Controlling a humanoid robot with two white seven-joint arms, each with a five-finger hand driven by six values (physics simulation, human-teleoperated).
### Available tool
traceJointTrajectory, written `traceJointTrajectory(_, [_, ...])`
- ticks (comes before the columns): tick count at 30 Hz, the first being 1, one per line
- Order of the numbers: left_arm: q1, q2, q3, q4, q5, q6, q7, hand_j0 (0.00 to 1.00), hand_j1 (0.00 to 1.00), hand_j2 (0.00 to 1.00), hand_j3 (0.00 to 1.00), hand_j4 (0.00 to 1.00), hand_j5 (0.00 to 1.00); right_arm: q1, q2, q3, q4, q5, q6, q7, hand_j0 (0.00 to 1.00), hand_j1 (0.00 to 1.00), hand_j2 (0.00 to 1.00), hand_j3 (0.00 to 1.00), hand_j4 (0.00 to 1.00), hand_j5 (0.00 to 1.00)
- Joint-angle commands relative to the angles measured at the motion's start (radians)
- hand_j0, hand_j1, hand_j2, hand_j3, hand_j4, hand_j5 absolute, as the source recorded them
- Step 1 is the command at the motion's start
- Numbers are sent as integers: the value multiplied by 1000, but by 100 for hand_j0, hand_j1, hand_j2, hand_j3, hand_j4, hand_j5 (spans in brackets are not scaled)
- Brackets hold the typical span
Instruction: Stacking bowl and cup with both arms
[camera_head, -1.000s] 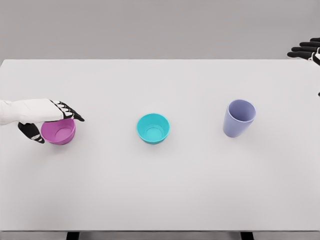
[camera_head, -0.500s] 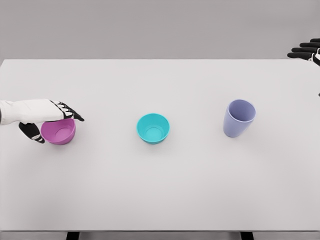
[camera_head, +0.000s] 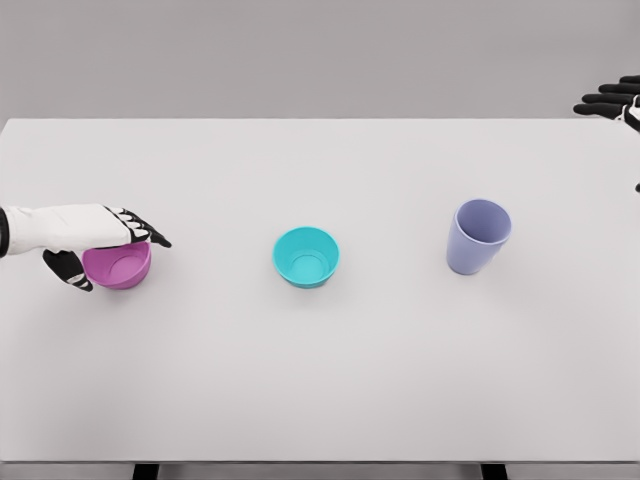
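Observation:
A magenta bowl (camera_head: 120, 267) stands at the left of the white table (camera_head: 320, 380). My left hand (camera_head: 105, 245) is open around it: the fingers (camera_head: 140, 232) lie along its far rim and the thumb (camera_head: 70, 270) is by its near left side. Mid-table sits a teal bowl (camera_head: 306, 257), upright and untouched. A lavender cup (camera_head: 478, 237) stands upright to the right of it. My right hand (camera_head: 612, 102) hovers at the picture's top right edge past the table's far corner, fingers spread, holding nothing.
Only the two bowls and the cup are on the table. The table's far edge runs along the top and its near edge along the bottom, with a grey wall behind.
My left hand has slid slightly right and lower against the magenta bowl. The bowl, the teal bowl, the cup and the right hand have stayed in place.

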Motion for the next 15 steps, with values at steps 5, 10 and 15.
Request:
traceJointTrajectory(5, [0,-2,1,2,-2,2,0,99,99,99,99,99,99,6,-8,6,0,-4,3,-1,100,100,100,100,100,100])
traceJointTrajectory(10, [0,-9,1,9,-4,2,0,99,99,99,99,99,99,5,-8,9,0,-4,3,-1,100,100,100,100,100,100])
traceJointTrajectory(15, [2,-9,1,10,-4,2,0,99,99,99,99,99,99,0,-5,18,0,-4,3,-1,100,100,100,100,100,100])
